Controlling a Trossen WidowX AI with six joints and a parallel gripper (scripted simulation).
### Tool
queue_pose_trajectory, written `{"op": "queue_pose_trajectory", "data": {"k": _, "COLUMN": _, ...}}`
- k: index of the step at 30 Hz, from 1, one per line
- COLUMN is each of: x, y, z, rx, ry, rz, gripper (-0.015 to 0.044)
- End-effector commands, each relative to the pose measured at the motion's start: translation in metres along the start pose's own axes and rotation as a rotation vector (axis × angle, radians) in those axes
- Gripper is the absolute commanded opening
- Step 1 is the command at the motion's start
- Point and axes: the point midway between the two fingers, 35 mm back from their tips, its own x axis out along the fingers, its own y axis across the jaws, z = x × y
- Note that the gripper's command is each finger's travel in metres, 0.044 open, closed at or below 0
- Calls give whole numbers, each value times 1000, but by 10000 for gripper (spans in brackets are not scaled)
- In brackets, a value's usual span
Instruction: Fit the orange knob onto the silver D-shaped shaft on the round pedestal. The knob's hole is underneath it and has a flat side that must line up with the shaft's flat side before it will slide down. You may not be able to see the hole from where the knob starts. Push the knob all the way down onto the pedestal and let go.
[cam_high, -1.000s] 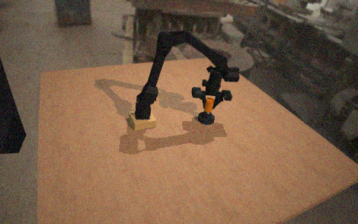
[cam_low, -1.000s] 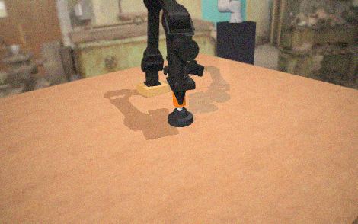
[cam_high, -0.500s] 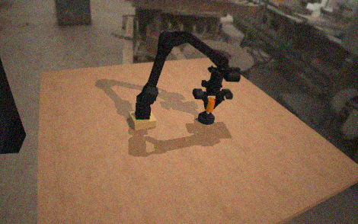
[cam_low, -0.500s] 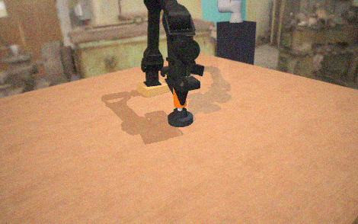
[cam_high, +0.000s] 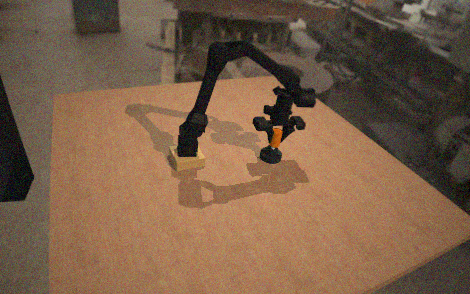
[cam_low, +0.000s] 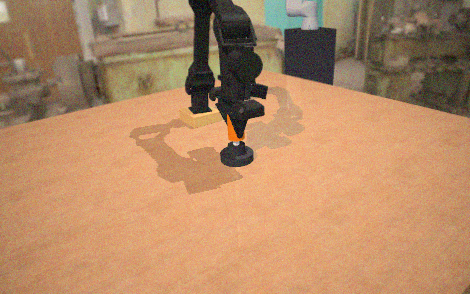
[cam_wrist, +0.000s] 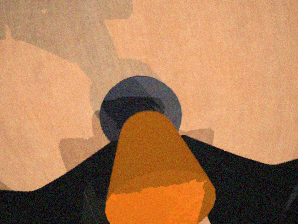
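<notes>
Beyond a wooden tabletop (cam_high: 150, 240) (cam_low: 240, 225) (cam_wrist: 250, 65), worn benches and cluttered machinery fill the background as a black robot arm (cam_high: 204, 90) (cam_low: 201, 45) rises from a yellow base block (cam_high: 189, 164) (cam_low: 202, 118) and bends down toward a dark round pedestal (cam_high: 270, 156) (cam_low: 236, 156) (cam_wrist: 112, 107). Clamped between the fingers of its gripper (cam_high: 278, 136) (cam_low: 237, 131) (cam_wrist: 157, 175), an orange knob (cam_high: 276, 138) (cam_low: 233, 131) (cam_wrist: 155, 165) sits just above the pedestal. A sliver of the silver shaft (cam_low: 236, 143) shows beneath the knob in the exterior view, leaving it short of fully seated; whether the flat sides line up cannot be told. Shadows of the arm spread left and right across the wood.
</notes>
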Motion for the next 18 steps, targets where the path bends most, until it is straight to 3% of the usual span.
{"op": "queue_pose_trajectory", "data": {"k": 1, "x": -5, "y": 0, "z": 0, "rx": -122, "ry": 2, "rz": -10, "gripper": 0}}
{"op": "queue_pose_trajectory", "data": {"k": 18, "x": 1, "y": 5, "z": 0, "rx": -163, "ry": 2, "rz": -10, "gripper": 0}}
